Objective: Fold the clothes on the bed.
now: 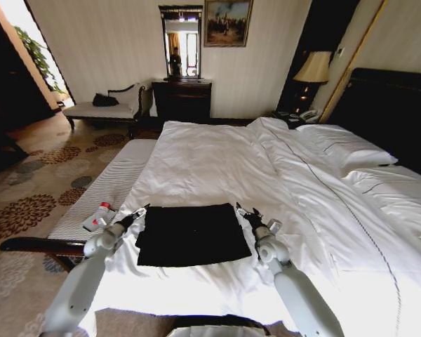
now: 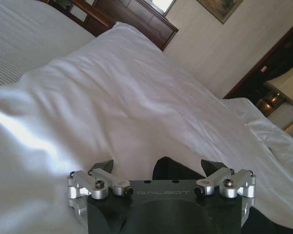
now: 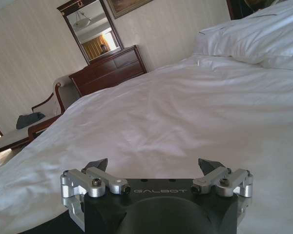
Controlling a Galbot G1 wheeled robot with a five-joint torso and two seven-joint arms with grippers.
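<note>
Head view: the shirt point(image 1: 191, 234) lies as a flat, dark rectangle on the bed point(image 1: 217, 168), near its foot edge. The left gripper point(image 1: 135, 215) sits at its far left corner, the right gripper point(image 1: 244, 213) at its far right corner, both with jaws wide and holding nothing. To fold well, I judge each should pinch only the top layer at matching corners and move evenly together.
</note>
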